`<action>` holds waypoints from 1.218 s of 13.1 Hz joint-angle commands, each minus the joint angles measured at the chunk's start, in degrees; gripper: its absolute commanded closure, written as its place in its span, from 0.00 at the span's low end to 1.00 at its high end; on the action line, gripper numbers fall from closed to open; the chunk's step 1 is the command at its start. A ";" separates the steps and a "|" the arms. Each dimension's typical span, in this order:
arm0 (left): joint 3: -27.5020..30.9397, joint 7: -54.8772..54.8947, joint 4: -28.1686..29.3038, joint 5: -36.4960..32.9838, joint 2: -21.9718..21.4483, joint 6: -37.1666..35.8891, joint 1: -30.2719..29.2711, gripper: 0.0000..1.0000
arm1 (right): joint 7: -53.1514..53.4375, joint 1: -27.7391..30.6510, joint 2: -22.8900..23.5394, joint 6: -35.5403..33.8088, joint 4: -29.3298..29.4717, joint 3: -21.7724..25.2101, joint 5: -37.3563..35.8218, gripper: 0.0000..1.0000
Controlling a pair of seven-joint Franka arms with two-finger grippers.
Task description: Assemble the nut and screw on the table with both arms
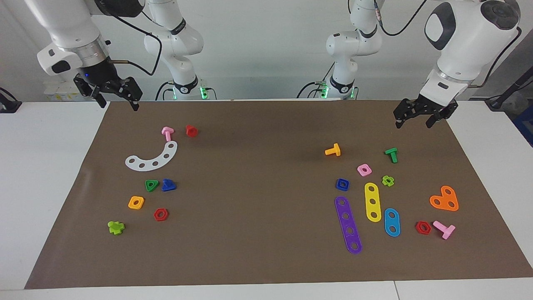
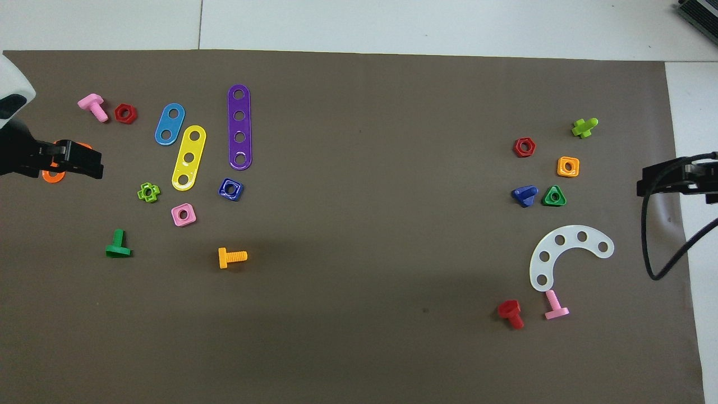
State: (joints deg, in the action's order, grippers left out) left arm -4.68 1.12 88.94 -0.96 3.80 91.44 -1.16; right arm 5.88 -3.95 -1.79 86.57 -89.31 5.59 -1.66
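The dark-blue nut (image 1: 342, 184) (image 2: 230, 189) lies on the brown mat (image 1: 266, 233) toward the left arm's end, beside the purple strip. The dark-blue screw (image 1: 168, 185) (image 2: 525, 195) lies on its side toward the right arm's end, beside a green triangular nut (image 1: 151, 185). My left gripper (image 1: 414, 123) (image 2: 84, 163) hangs open and empty above the mat at its own end. My right gripper (image 1: 118, 104) (image 2: 650, 182) hangs open and empty above the mat's edge at its end. Both are well apart from the parts.
Around the nut lie a pink square nut (image 1: 364, 169), yellow (image 1: 372, 201), purple (image 1: 348, 224) and blue strips, an orange bolt (image 1: 333, 150) and an orange heart plate (image 1: 444, 199). Near the screw lie a white curved strip (image 1: 152, 157), an orange square nut (image 1: 136, 202) and a red hex nut (image 1: 160, 214).
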 commanded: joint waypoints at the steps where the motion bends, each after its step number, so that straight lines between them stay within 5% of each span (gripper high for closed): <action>1: 0.37 -0.51 1.67 0.79 -1.60 -0.03 0.11 0.00 | -0.88 0.17 -0.76 -0.08 -0.87 -0.32 -0.63 0.00; 9: 0.37 -0.51 1.67 0.79 -1.60 -0.03 0.11 0.00 | -2.28 0.17 -0.23 3.50 -2.97 -0.49 -0.36 0.00; 12: 0.37 -0.51 1.67 0.79 -1.60 -0.03 0.11 0.00 | -8.93 -1.05 0.38 18.76 -14.01 -0.58 1.74 0.00; 16: 0.37 -0.51 1.67 0.79 -1.60 -0.03 0.11 0.00 | -16.14 -1.59 8.54 32.93 -19.49 -0.58 2.97 0.00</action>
State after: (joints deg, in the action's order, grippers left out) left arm -4.68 1.12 88.94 -0.96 3.80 91.44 -1.16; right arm -5.37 -6.10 4.18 114.76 -106.62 5.20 -0.54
